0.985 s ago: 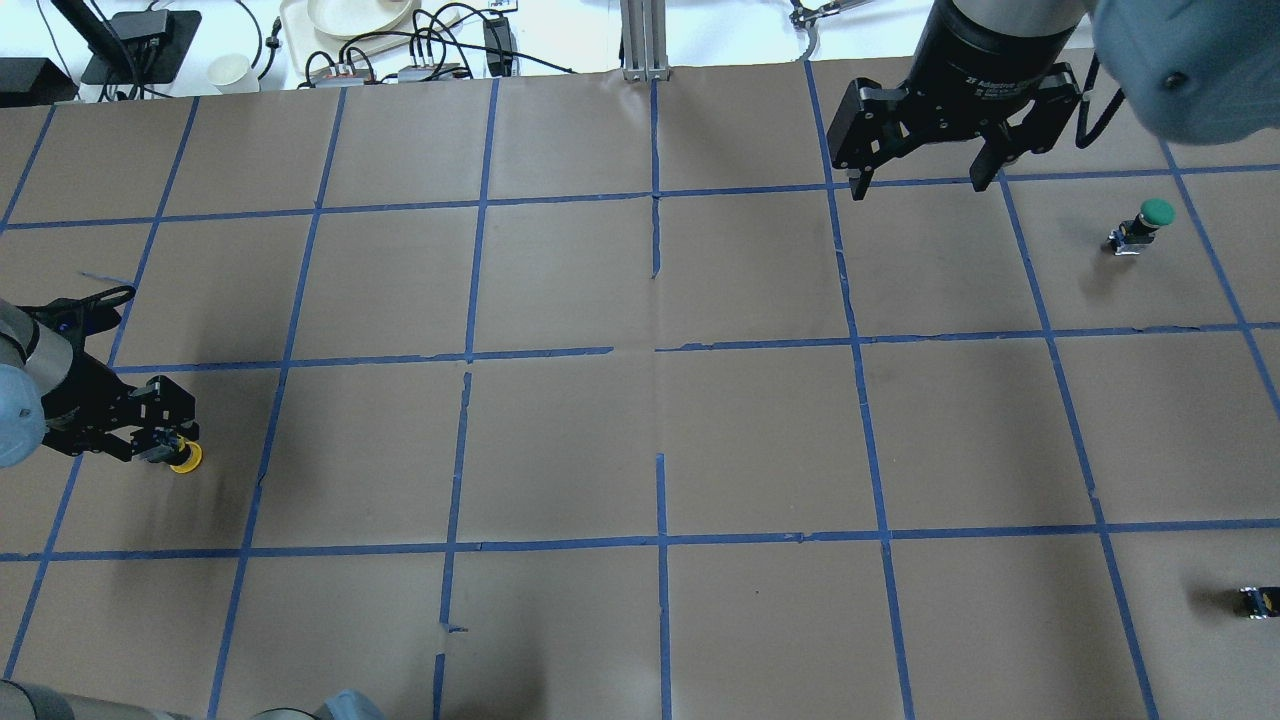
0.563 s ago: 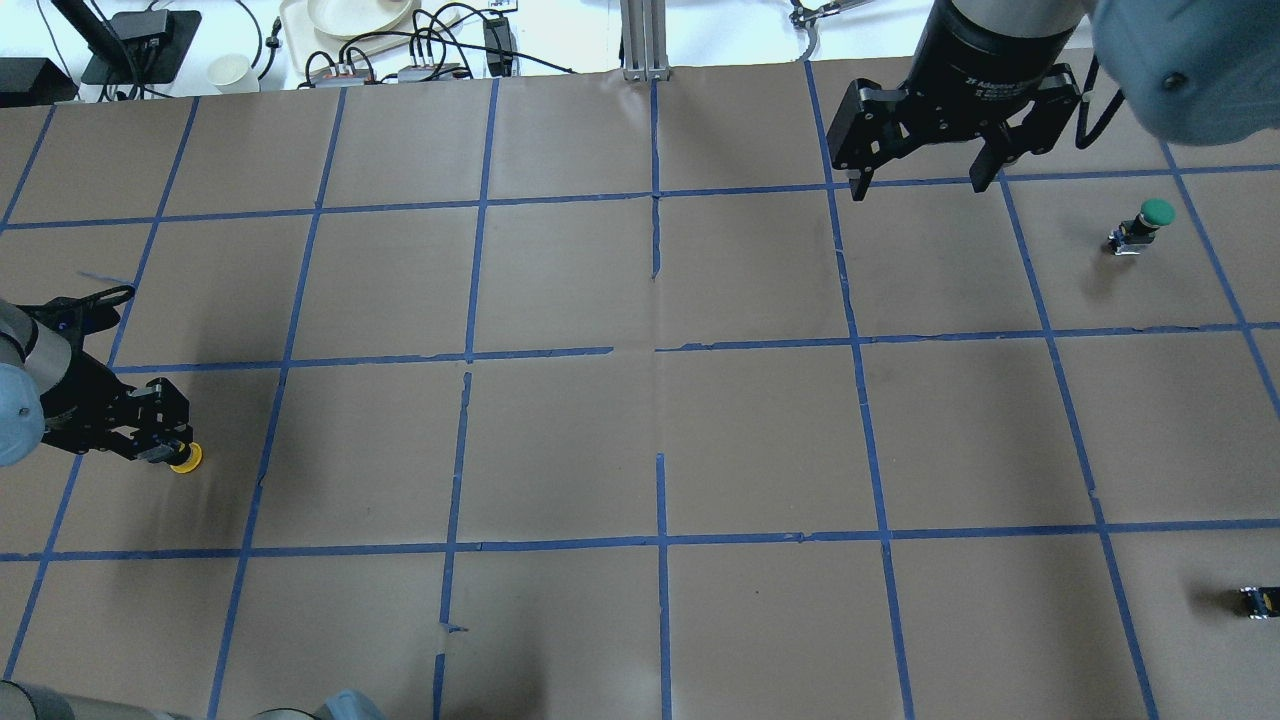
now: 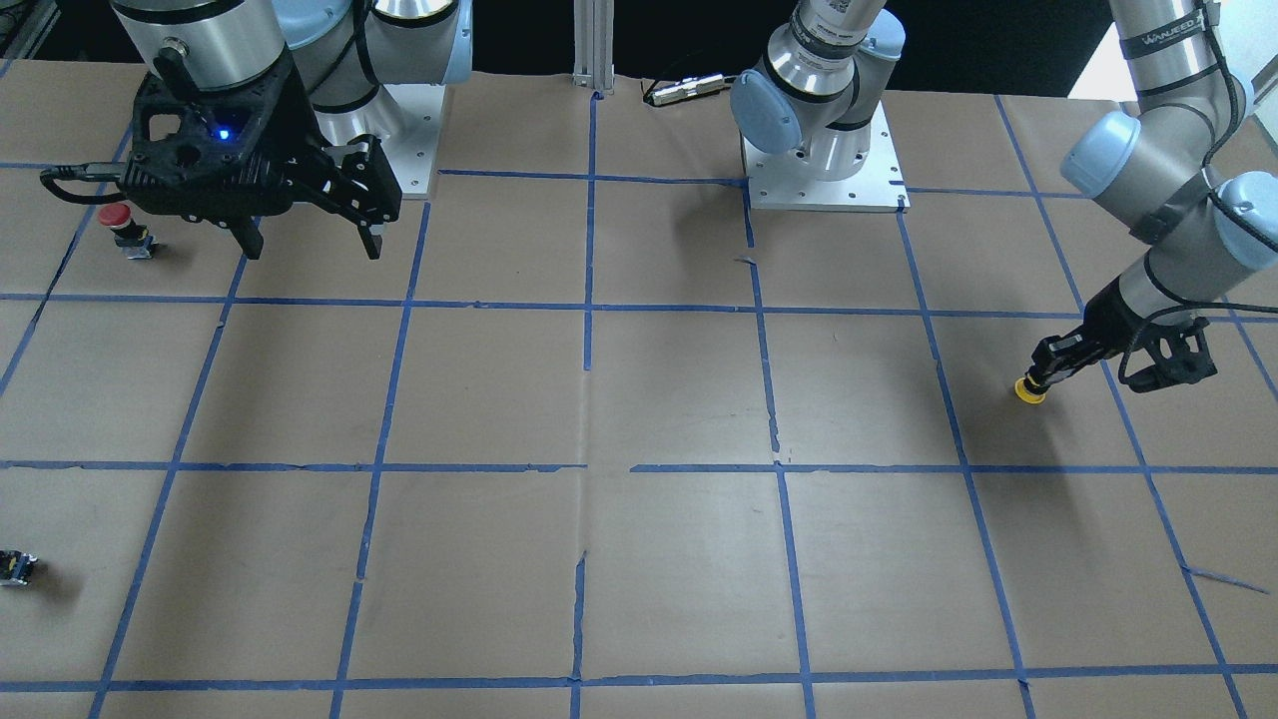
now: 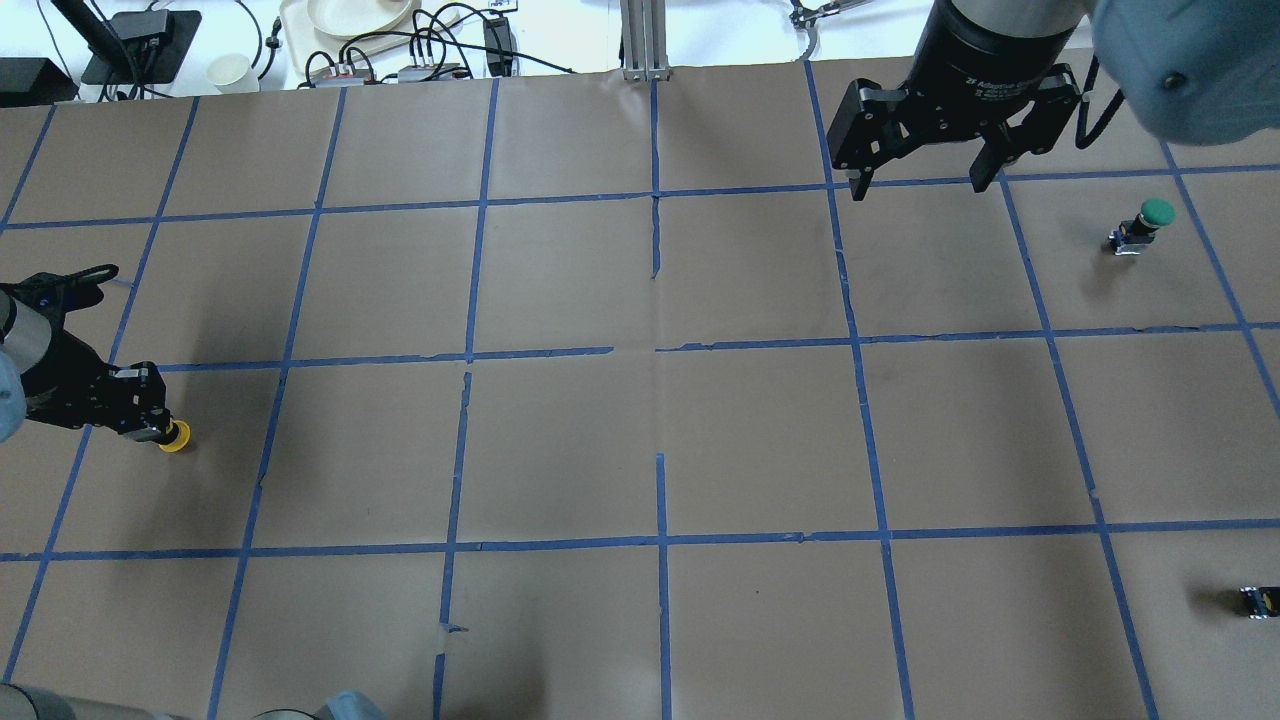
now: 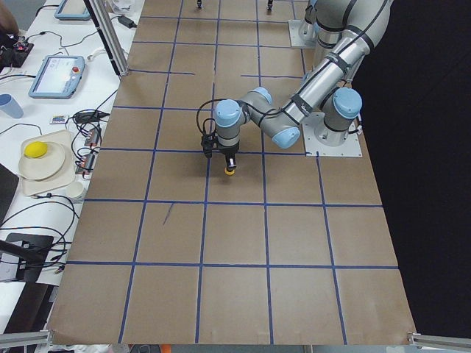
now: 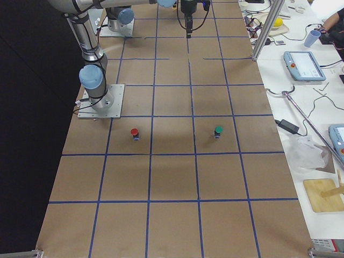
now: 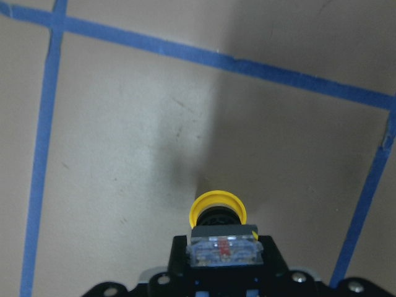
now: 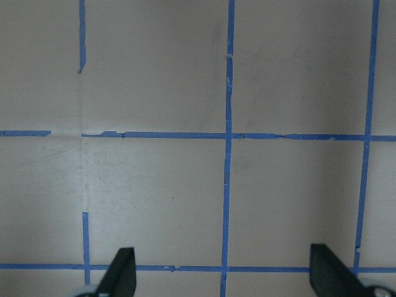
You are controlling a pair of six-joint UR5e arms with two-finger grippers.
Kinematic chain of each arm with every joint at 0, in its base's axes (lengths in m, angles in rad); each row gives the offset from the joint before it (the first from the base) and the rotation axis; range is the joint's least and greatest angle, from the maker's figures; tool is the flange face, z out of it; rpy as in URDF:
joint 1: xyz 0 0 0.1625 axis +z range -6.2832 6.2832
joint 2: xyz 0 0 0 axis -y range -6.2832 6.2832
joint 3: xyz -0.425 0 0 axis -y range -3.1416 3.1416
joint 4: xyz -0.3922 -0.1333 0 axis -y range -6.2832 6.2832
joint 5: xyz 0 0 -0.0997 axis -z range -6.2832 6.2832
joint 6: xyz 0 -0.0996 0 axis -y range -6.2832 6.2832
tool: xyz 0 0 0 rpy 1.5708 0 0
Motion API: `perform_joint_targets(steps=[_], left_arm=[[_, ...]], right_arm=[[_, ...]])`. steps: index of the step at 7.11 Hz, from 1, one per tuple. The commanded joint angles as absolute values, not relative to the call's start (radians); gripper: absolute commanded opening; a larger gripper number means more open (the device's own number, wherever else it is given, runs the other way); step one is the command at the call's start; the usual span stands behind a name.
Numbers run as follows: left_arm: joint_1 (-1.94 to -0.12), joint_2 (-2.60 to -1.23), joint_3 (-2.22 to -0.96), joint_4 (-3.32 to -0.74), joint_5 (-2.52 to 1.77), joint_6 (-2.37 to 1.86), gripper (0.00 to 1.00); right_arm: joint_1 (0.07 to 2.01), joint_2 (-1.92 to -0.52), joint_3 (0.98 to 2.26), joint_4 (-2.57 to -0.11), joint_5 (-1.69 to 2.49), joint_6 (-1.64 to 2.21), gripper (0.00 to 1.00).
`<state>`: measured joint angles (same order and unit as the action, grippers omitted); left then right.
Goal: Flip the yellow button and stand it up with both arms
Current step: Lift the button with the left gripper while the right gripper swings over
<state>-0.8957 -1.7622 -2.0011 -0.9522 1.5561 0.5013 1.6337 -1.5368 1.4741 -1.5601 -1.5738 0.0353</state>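
Observation:
The yellow button (image 4: 177, 437) has a round yellow cap on a black and silver body. My left gripper (image 4: 152, 428) is shut on its body at the table's left side. The cap points down toward the paper. The left wrist view shows the cap (image 7: 217, 210) just past my fingertips, with a clear block (image 7: 221, 249) between them. It also shows in the front-facing view (image 3: 1029, 390) and the exterior left view (image 5: 231, 170). My right gripper (image 4: 918, 183) is open and empty, high over the far right of the table. Its fingers (image 8: 120, 275) frame bare paper.
A green-capped button (image 4: 1150, 222) stands at the far right. A red-capped button (image 3: 122, 222) stands near the right arm's base. Its black body shows at the near right edge. Blue tape lines grid the brown paper. Cables and trays lie beyond the far edge.
My left gripper has closed on the yellow button and barely moved. The right arm has not moved.

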Motion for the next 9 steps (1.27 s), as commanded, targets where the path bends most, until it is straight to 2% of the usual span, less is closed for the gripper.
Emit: perform_joint_targets(steps=[1, 4, 7, 9], left_arm=[[-0.934, -1.738, -1.982, -1.01, 1.448, 0.56, 0.11], [-1.124, -1.558, -1.97, -1.26, 1.164, 0.552, 0.14], [-1.207, -1.503, -1.963, -1.483, 0.752, 0.552, 0.14], [-1.334, -1.476, -1.971, -1.523, 0.495, 0.502, 0.14]], right_arm=[[1.634, -1.534, 1.474, -1.559, -1.574, 0.035, 1.0], [1.624, -1.534, 1.473, -1.56, -1.574, 0.032, 1.0], [1.618, -1.534, 1.471, -1.562, -1.575, 0.032, 1.0], [1.591, -1.534, 1.47, -1.557, -1.537, 0.032, 1.0]])
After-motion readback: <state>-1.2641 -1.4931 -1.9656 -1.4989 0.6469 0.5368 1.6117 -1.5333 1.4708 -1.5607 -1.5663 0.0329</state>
